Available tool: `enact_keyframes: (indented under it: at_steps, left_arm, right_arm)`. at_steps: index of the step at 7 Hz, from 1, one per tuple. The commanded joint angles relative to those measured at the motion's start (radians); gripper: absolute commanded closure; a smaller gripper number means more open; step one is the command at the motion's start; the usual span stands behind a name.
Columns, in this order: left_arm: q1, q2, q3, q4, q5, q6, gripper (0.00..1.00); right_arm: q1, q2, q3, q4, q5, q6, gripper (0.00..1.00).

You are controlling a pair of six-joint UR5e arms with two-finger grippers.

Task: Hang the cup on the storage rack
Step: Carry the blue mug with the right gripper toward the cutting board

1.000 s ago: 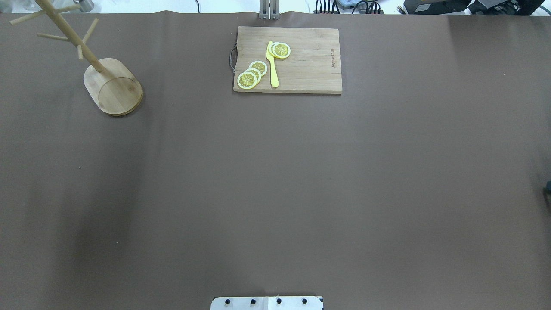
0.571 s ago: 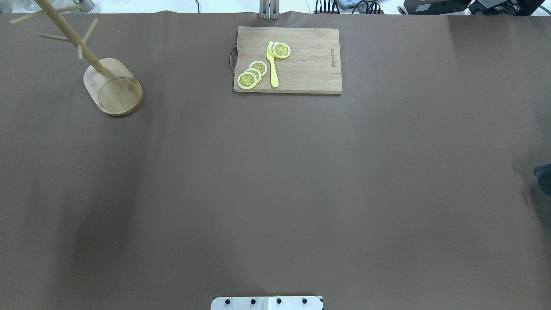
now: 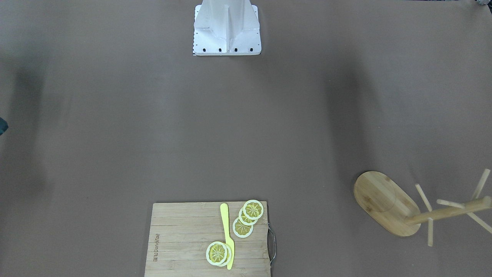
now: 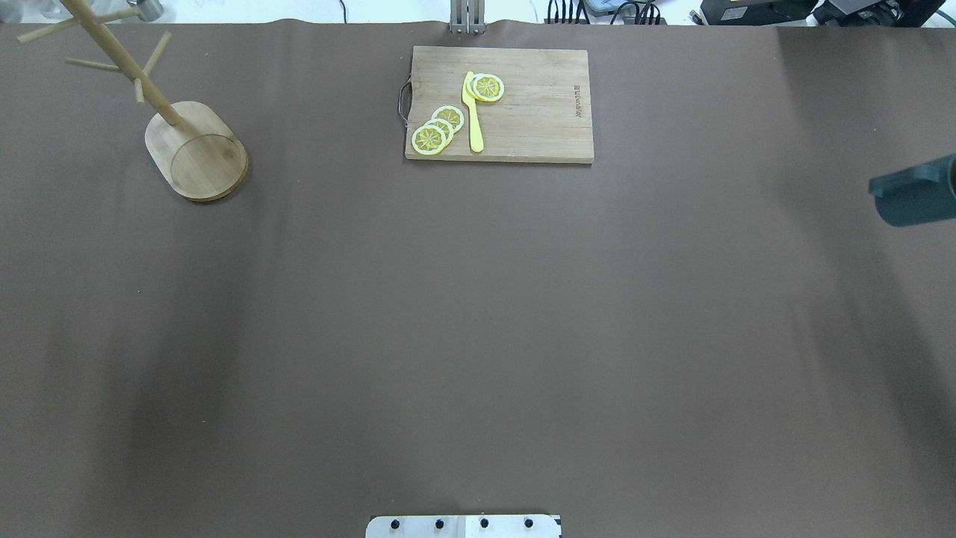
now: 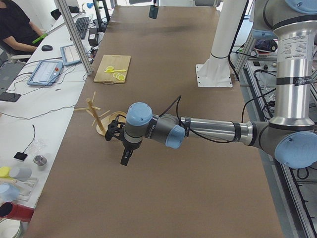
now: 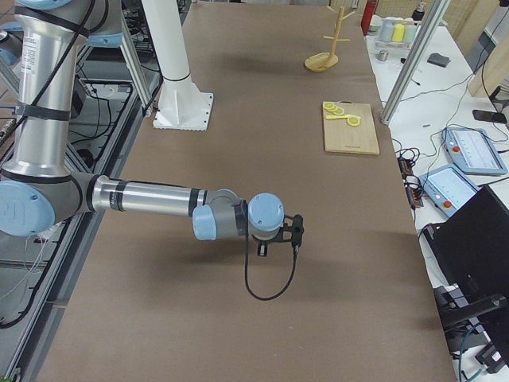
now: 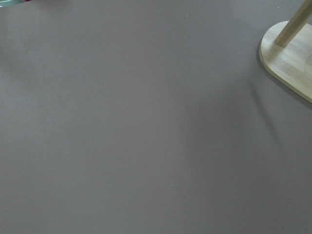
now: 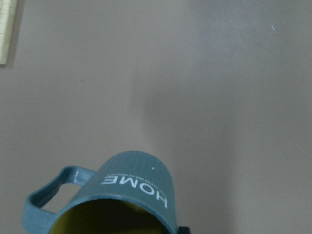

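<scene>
The cup [image 4: 913,196] is dark teal and hangs upright in the air at the right edge of the overhead view, handle toward the far side. In the right wrist view the cup [image 8: 124,195] fills the bottom, showing "HOME" lettering and a yellowish inside. My right gripper [image 6: 296,231] holds it; its fingers are almost entirely hidden. The storage rack [image 4: 198,153] stands at the far left, also seen from the front [image 3: 386,204] and in the left wrist view [image 7: 287,63]. My left gripper [image 5: 125,159] hangs near the rack; I cannot tell whether it is open or shut.
A bamboo cutting board [image 4: 523,112] with lemon slices [image 4: 437,128] and a yellow knife [image 4: 473,112] lies at the far middle of the brown table. The robot's base plate [image 4: 463,526] is at the near edge.
The cup has come further into the overhead view from the right edge, moving left and toward the far side of the table. The rack and board have not moved.
</scene>
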Motion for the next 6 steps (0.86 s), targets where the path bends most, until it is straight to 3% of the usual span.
enact_keyframes:
  at_steps: [1, 4, 6]
  left_arm:
    - [-0.001, 0.003, -0.002, 0.0, -0.001, 0.0, 0.01]
    - [0.002, -0.012, 0.011, 0.006, 0.003, -0.002, 0.01]
    - [0.003, 0.0, 0.002, 0.002, -0.001, -0.002, 0.01]
  right_arm:
    - [-0.187, 0.251, 0.003, -0.053, -0.085, 0.011, 1.0]
    - [-0.503, 0.523, -0.011, -0.089, -0.3, 0.127, 1.0]
    - [-0.681, 0.704, -0.152, -0.083, -0.479, 0.204, 1.0]
